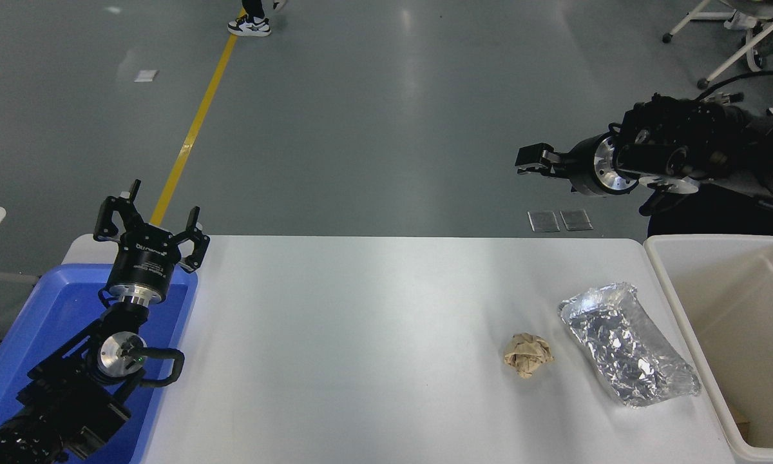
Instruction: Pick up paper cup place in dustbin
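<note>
- Left gripper (149, 218): parked at the lower left, raised over the far end of the blue plastic tub (38, 322), fingers spread apart and holding nothing.
- Right gripper (533, 159): held high beyond the table's far edge, above the grey floor, pointing toward the picture's left. It is seen side-on, so whether its fingers are spread or pressed together cannot be told; nothing shows between them.
- Right arm (683, 148): enters from the right edge, lying roughly level above and behind the dustbin's far rim.
- Dustbin (673, 303): large cream-white bin at the table's right end, cut off by the picture's edge. A small brownish scrap lies at its bottom near the near wall (too small to identify).
- Paper cup: not visible anywhere in this view, so its place cannot be told.
- Foil tray (628, 351): crinkled, silver, lying on the white table (361, 335) just beside the dustbin's left wall.
- Crumpled brown paper ball (528, 354): on the table just left of the tray, apart from it.
- A person's shoe (249, 26): on the floor at the top, by the yellow line (196, 122).
</note>
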Controlling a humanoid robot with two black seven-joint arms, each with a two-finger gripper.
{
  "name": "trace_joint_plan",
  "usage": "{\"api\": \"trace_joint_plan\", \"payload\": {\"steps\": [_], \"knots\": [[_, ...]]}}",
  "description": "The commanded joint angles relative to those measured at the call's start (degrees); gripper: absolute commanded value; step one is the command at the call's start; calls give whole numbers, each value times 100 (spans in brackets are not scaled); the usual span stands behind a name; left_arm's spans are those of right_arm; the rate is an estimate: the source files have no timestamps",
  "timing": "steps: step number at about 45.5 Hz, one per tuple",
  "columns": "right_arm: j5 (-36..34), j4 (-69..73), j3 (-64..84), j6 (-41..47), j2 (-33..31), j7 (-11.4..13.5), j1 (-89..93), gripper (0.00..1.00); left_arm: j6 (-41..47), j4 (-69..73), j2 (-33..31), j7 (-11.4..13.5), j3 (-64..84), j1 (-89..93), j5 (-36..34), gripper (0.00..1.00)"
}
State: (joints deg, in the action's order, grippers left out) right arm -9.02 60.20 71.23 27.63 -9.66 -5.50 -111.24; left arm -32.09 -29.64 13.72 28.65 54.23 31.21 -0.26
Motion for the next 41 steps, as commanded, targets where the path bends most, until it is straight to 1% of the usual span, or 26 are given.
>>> {"api": "trace_joint_plan", "payload": {"steps": [1, 7, 12, 22, 35, 41], "knots": [[5, 1063, 383, 1613, 26, 5, -1321, 100, 1, 2, -1, 0, 0, -1, 0, 98], [-21, 1740, 445, 1737, 35, 5, -1848, 100, 9, 2, -1, 0, 0, -1, 0, 98], [-21, 1977, 454, 1737, 61, 5, -2138, 100, 9, 2, -1, 0, 9, -1, 0, 98], [49, 2022, 471, 1737, 131, 13, -2420, 100, 9, 2, -1, 9, 9, -10, 0, 98], [84, 1978, 445, 1737, 597, 22, -2438, 100, 18, 2, -1, 9, 9, -10, 0, 98], [75, 1960, 436, 1737, 694, 22, -2403, 100, 18, 2, -1, 9, 9, -10, 0, 98]]}}
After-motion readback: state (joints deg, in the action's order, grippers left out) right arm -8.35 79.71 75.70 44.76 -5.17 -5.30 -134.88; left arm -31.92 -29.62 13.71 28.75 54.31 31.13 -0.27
